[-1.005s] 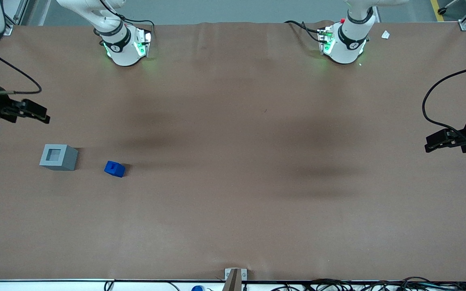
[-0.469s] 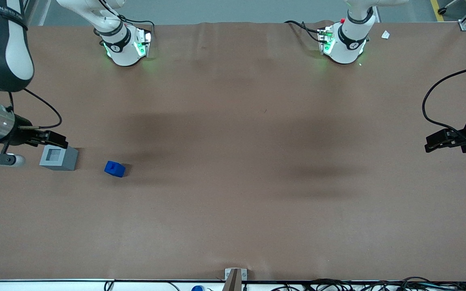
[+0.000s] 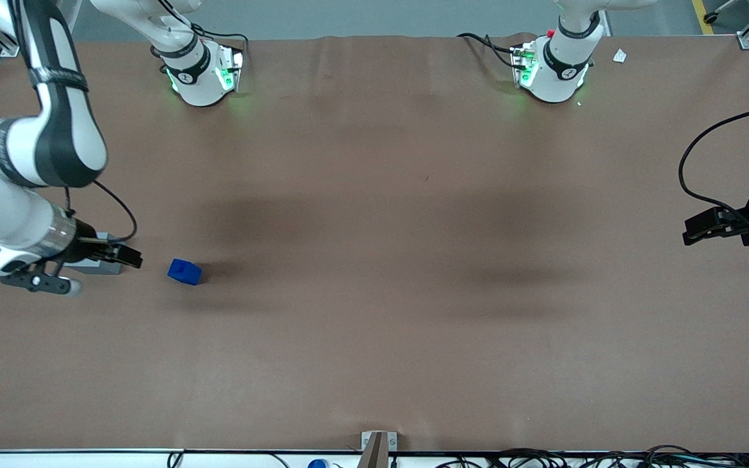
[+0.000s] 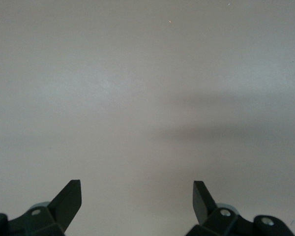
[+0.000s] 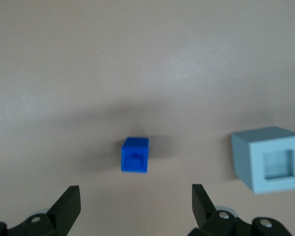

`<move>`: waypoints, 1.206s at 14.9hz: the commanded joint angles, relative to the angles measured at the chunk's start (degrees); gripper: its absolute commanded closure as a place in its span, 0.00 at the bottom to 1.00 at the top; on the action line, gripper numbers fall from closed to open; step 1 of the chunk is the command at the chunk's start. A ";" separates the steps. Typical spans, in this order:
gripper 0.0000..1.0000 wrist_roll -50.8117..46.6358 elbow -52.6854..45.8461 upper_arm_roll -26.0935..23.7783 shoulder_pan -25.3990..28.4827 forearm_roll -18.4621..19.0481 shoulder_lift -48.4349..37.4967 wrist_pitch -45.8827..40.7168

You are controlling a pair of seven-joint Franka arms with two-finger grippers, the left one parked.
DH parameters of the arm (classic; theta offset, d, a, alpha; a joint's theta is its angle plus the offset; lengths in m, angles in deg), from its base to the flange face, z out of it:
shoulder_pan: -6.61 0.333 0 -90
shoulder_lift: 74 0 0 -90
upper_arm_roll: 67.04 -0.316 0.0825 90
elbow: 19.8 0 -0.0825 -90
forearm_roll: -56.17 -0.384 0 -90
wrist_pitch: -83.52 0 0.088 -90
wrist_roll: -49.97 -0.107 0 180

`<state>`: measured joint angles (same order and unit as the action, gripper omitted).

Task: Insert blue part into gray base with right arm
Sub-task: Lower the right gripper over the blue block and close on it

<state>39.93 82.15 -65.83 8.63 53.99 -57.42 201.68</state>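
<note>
The blue part (image 3: 184, 271) lies on the brown table, a short way from the gray base (image 3: 103, 267) toward the parked arm's end. My right arm's gripper (image 3: 130, 258) hangs above the gray base and hides most of it, its fingers pointing at the blue part. In the right wrist view the gripper (image 5: 135, 189) is open with bare table between its fingers. There the blue part (image 5: 135, 154) sits ahead of the fingertips, apart from them, and the gray base (image 5: 270, 160) stands beside it with its square recess facing up.
Two white arm pedestals (image 3: 202, 71) (image 3: 553, 65) stand at the table's edge farthest from the front camera. A small white scrap (image 3: 619, 56) lies near one of them. Cables (image 3: 576, 458) and a metal bracket (image 3: 378, 445) run along the nearest edge.
The right arm has swung in from the table's end, passing over the gray base toward the blue part. The gray base and blue part have not moved.
</note>
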 commanded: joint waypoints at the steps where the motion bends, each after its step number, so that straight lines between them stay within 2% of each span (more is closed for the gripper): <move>1: 0.00 -1.04 2.72 0.02 0.88 -0.55 2.22 5.49; 11: 0.00 -1.04 10.98 0.02 2.02 -0.46 7.41 19.82; 18: 0.04 -1.30 12.04 -0.06 2.11 -0.55 9.26 20.53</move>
<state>39.35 92.67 -65.83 10.53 53.99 -47.40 221.61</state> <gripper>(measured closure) 0.018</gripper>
